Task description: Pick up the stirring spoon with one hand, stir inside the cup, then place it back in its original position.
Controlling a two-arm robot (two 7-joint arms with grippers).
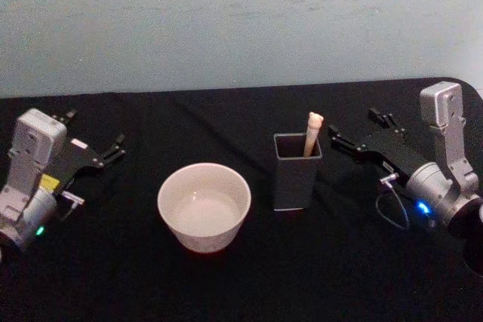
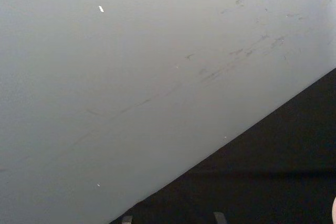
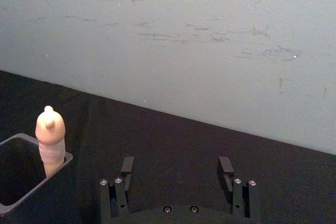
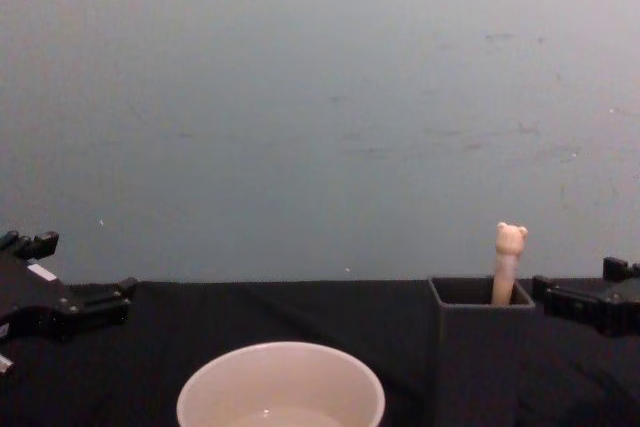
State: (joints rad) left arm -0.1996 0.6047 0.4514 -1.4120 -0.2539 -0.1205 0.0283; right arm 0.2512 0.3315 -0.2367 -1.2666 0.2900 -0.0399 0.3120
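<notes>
You have two containers on the bench, which is covered with a matt black cloth. The cup is a wide round bowl, cream-white, with a thin smooth rim. At its bottom you can see a pale shiny surface, but I cannot tell if this is liquid or only the glaze. At 3 o'clock from the cup, near it but not touching, stands the holder: a tall dark grey box, square in section, with thin walls and narrower than the cup.

Inside the holder you find the stirring spoon. It leans in the far right corner, and the cream-beige handle with the tiny bear head stands out above the rim. The metal part is hidden inside the box.

The right hand is at 3 o'clock from the holder, just beside it and a little above the bench. Its two dark fingers are spread apart and hold nothing; in the right wrist view you see a wide gap between them. The left hand is at 9 o'clock from the cup, well apart from it, also open and empty.

Behind the bench there is a plain grey-blue wall with faint scuff marks.
</notes>
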